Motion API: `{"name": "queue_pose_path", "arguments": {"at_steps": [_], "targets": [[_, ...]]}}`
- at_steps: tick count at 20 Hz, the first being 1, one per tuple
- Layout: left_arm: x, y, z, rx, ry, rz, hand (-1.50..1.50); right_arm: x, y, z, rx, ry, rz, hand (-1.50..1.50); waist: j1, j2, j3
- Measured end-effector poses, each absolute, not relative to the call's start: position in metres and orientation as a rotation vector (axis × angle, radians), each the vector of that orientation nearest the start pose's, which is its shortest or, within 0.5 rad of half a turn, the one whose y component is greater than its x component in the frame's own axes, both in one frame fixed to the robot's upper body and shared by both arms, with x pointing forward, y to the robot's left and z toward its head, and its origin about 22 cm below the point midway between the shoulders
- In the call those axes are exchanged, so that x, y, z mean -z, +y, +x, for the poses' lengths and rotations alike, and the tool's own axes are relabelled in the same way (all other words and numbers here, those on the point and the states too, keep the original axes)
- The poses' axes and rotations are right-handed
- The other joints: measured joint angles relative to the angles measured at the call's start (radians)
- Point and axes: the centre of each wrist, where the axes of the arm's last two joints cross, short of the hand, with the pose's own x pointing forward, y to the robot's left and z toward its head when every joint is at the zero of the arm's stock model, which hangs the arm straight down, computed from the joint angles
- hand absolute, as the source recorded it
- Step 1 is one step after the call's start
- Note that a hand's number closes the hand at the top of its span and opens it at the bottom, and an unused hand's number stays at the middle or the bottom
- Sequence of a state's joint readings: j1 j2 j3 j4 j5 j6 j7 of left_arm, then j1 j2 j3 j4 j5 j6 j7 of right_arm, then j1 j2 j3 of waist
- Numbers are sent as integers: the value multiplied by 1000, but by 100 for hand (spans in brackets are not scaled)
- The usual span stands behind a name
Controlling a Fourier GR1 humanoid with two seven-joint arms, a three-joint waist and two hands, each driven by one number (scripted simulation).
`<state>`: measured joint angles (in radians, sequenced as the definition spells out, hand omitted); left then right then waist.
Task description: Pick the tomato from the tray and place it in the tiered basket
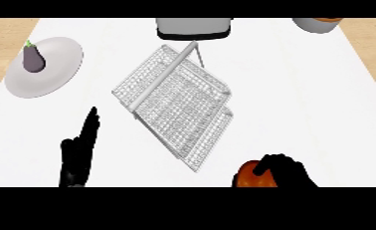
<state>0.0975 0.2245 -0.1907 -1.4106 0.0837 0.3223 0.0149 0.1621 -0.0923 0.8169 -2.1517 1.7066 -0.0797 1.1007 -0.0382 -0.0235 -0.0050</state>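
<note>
Right hand [290,172]: curling its fingers over the tomato [253,175] at the lower right edge; the grip is probably closed.
Left hand [79,152]: resting lower left, fingers lying straight together.
Tiered basket [176,104]: sitting mid-counter, well apart from the tomato.

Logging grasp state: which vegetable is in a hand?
The tomato, gripped by the right hand at the lower edge. The eggplant lies untouched on its plate.

Wire-mesh metal basket [176,102], glossy tomato [253,175]
</note>
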Motion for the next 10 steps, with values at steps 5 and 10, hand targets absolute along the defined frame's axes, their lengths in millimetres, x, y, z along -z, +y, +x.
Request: {"name": "queue_pose_path", "arguments": {"at_steps": [5,10], "targets": [[53,254,206,3,-1307,277,0,-122,-103,119,-484,-1360,-1437,150,9,3,0],[51,250,210,16,-1317,266,0,-139,-104,113,-456,-1404,-1451,150,25,12,0]]}}
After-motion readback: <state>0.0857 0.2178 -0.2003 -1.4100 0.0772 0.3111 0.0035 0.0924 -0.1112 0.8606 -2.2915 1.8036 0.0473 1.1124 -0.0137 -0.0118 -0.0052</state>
